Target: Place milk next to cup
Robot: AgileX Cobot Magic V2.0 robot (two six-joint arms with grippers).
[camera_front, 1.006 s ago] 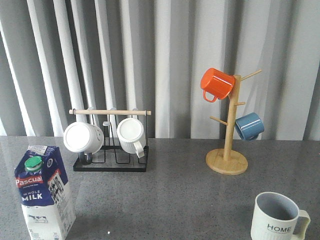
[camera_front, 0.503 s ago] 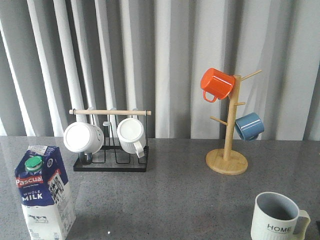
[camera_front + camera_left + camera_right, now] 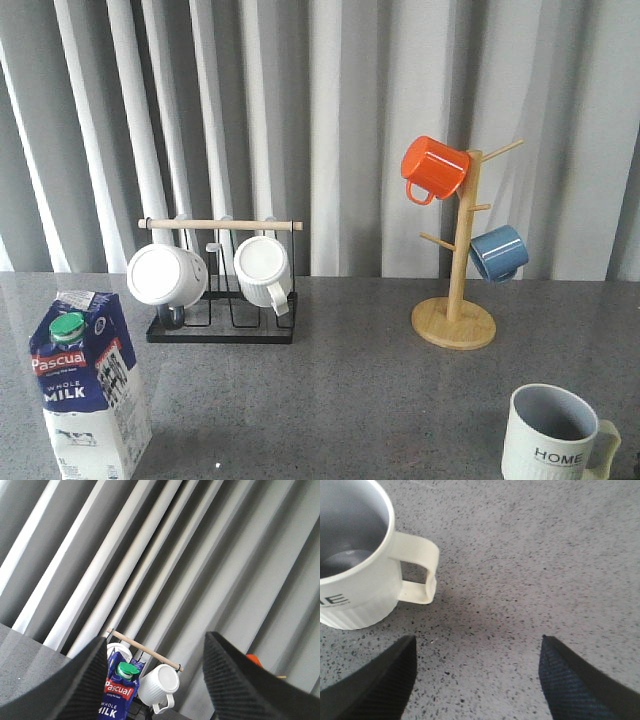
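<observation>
Milk (image 3: 88, 385): upright at the near left of the table (image 3: 340, 400), cap on, untouched. Position matches the front views of a second and half a second ago.

Cup (image 3: 553, 432): upright at the near right, handle to the right, "HOME" lettering facing the camera. Well apart from the milk, so placement is not yet begun. Its place also matches the earlier views.

Change: almost none. A dark speck shows at the bottom right corner of the front view that was absent a second ago, too small to identify; possibly part of the right arm. Judged: the task is at its very start.

Left gripper (image 3: 155, 680): spread wide, holding nothing. The left wrist view shows the milk (image 3: 119, 692) between and beyond the fingers, so the carton looks lined up for a grasp. Behind it are the rack (image 3: 144, 652) and a white mug (image 3: 159, 686). The front view shows none of this arm.

Right gripper (image 3: 475, 677): spread wide, empty, above bare table (image 3: 530, 555) just beside the cup (image 3: 357, 560) on its handle side. Only this view shows the cup's grey inside and smooth base closely.

Front view: mug tree (image 3: 455, 300) with orange mug (image 3: 434, 167) and blue mug (image 3: 498, 252), far right.
</observation>
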